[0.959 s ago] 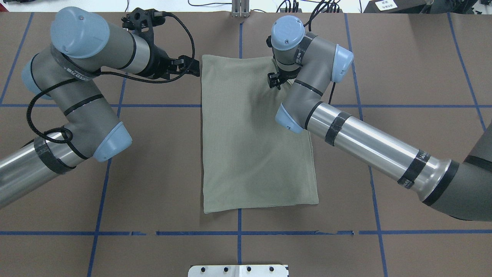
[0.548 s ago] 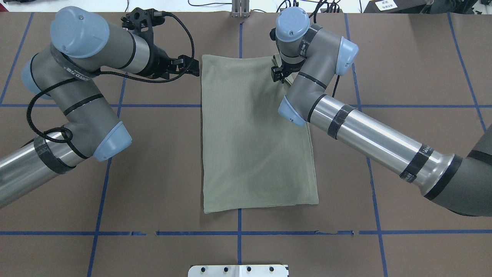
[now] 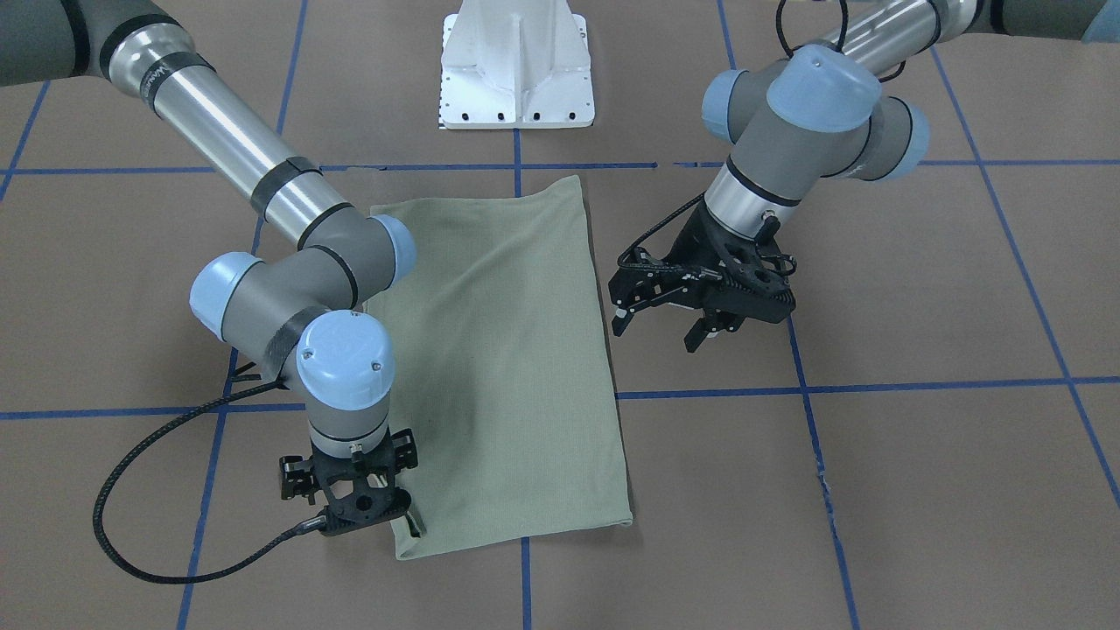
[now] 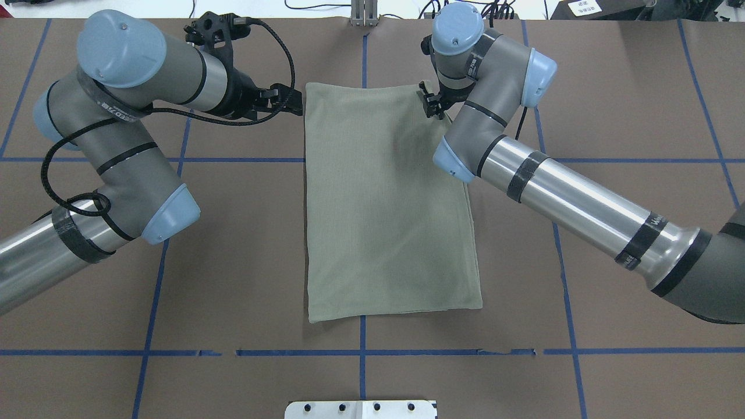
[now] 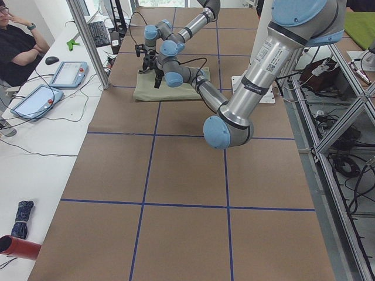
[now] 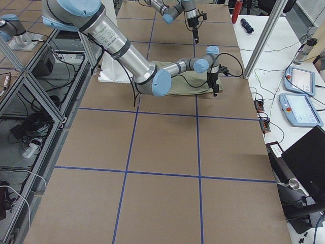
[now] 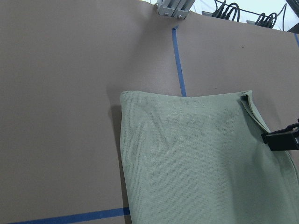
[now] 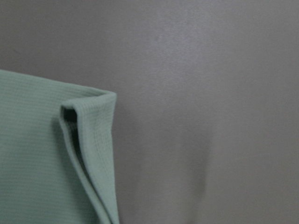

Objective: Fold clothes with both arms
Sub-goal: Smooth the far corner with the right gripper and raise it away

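The clothes lie folded into a flat olive-green rectangle in the middle of the table, also seen in the front view. My left gripper hovers open just off the far left corner of the clothes, with nothing between its fingers. My right gripper stands over the far right corner, pointing down; one of its fingertips sits at the cloth's edge. The right wrist view shows that corner turned up in an open fold with layered edges and no finger on it. The gripper appears open.
Brown table cover with blue tape grid lines. The white pedestal base stands on the robot's side of the clothes. A side bench with tablets and a seated person lies beyond the far edge.
My right gripper has moved from over the cloth outward and away from the robot, to the far right corner. The left arm and the clothes have stayed in place.
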You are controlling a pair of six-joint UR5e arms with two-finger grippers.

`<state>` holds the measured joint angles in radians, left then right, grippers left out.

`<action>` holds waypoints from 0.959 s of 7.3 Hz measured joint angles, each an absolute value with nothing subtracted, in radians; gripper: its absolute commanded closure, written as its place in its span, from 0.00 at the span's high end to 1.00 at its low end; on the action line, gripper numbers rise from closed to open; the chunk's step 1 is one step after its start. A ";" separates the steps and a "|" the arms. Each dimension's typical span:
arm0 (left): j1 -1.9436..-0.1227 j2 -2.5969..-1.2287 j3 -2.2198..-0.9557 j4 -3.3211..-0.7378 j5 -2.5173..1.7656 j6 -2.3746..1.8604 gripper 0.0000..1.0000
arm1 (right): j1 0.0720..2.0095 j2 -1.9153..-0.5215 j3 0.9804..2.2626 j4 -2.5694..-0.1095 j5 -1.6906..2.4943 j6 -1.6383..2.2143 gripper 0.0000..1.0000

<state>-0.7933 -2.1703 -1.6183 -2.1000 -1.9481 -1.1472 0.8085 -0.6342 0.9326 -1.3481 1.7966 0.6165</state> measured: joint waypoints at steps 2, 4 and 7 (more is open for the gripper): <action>-0.793 -2.171 -1.618 -2.101 -1.948 -1.147 1.00 | 0.836 -0.656 0.944 -1.345 1.800 0.593 1.00; -0.793 -2.168 -1.621 -2.102 -1.949 -1.147 1.00 | 0.849 -0.664 1.012 -1.353 1.846 0.594 1.00; -0.758 -2.113 -1.675 -2.102 -2.075 -1.327 1.00 | 0.842 -0.849 1.365 -1.415 1.924 0.625 1.00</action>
<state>-0.7580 -2.1133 -1.6754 -2.1016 -2.0747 -1.3274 0.8416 -0.8485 1.3645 -1.4146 1.9245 0.6252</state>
